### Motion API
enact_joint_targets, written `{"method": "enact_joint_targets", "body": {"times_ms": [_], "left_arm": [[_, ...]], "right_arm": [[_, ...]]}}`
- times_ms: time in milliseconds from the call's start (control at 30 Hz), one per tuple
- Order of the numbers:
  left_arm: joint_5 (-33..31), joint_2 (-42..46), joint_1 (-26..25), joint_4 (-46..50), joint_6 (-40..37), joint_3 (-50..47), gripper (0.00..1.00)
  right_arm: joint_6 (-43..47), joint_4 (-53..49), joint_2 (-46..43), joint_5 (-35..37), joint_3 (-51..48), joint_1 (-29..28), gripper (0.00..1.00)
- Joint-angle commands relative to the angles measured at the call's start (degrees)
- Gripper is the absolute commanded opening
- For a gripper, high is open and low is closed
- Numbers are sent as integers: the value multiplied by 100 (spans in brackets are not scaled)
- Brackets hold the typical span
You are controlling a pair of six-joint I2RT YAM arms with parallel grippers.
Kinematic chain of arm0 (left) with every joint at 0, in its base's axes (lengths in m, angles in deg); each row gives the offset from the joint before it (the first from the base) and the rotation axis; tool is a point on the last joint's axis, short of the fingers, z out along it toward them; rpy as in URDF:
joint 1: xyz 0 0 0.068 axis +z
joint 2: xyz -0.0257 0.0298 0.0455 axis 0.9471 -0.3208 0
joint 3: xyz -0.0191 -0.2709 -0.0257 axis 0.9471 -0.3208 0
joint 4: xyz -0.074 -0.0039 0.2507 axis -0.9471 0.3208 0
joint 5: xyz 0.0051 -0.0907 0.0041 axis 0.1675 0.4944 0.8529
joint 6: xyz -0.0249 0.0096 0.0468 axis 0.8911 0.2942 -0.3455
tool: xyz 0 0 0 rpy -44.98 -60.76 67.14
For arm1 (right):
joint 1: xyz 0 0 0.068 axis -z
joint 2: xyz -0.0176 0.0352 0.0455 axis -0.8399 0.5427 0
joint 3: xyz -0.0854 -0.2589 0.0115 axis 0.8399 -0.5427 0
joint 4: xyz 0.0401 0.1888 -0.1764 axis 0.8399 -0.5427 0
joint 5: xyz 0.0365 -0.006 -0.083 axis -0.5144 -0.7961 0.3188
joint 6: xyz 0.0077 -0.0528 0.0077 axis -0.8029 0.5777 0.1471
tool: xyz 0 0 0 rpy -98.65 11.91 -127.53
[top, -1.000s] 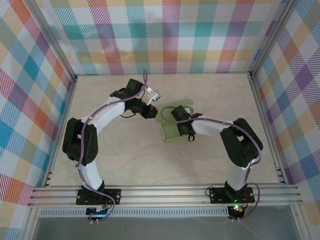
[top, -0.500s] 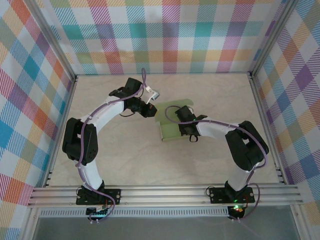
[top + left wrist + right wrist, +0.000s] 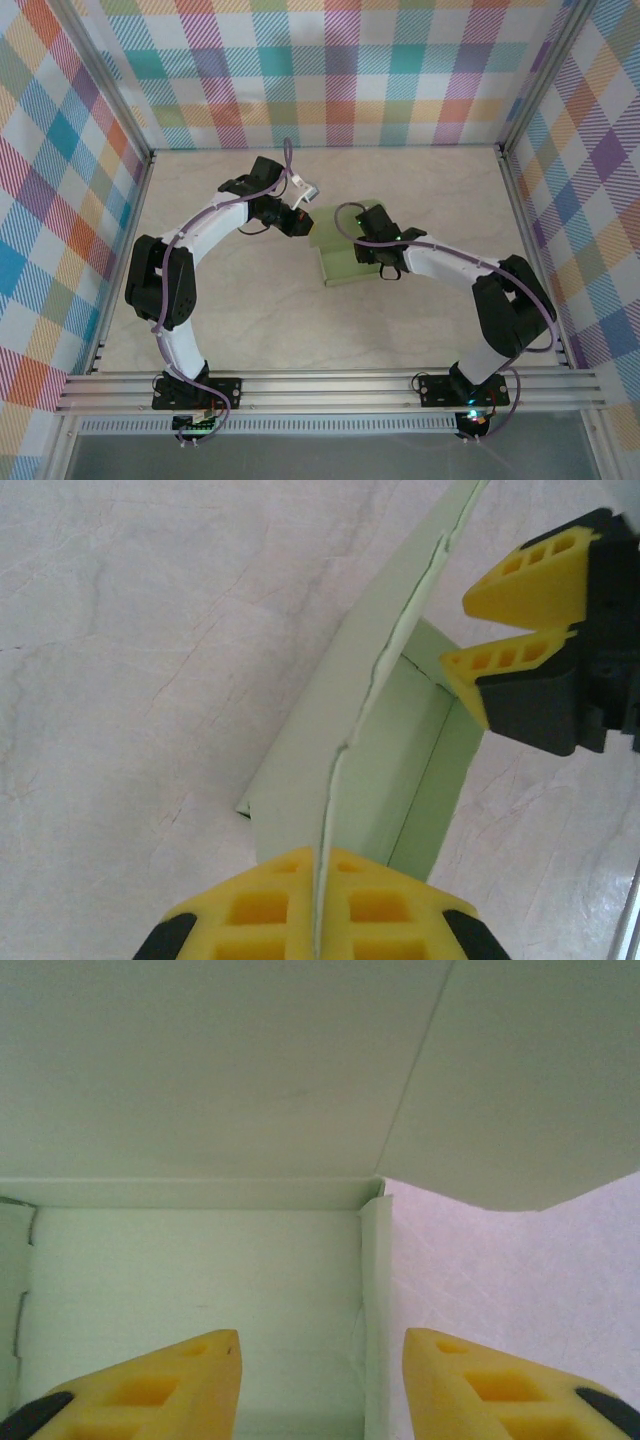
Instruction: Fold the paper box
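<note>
Left jaws clench a raised wall of the paper box (image 3: 338, 265), my right jaws hang released; it seems about half folded.

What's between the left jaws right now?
A thin flap of the paper box, seen edge-on, with the left jaws shut on it; the left wrist view shows it.
</note>
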Motion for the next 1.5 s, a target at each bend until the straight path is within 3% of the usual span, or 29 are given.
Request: {"method": "enact_joint_targets", "body": {"times_ms": [0,167,333,367,533,633,767,900,1167,1467], "left_arm": [[118,-39,42,162,-142,131,0],[117,-14,42,114,-99,98,0],[94,-8,42,205,-181,139,0],[99,-19,43,228,-197,158,0],[199,-87,50,355,-407,226,0],[390,-205,116,621,-703,376,0],[566,-343,186,988,-1041,652,0],[772,-386,251,1141,-1187,737,0],[787,-460,253,1269,-1281,771,0],[751,-469,253,1261,-1220,804,0]], "right_arm": [[-108,143,-181,-387,-182,223,47],[140,361,-458,-818,-300,369,47],[1495,-86,-1148,-1296,-95,689,49],[1724,-230,-1217,-1523,-1,863,54],[3156,-886,-1265,-3211,542,1861,59],[3827,-1346,-1053,-3884,1109,2189,66],[4638,-1828,-561,-4386,1761,2442,66],[5455,-2324,31,-4531,2258,2462,66],[6241,-3067,854,-4744,2897,2456,65],[6468,-3101,975,-4943,2848,2403,44]]}}
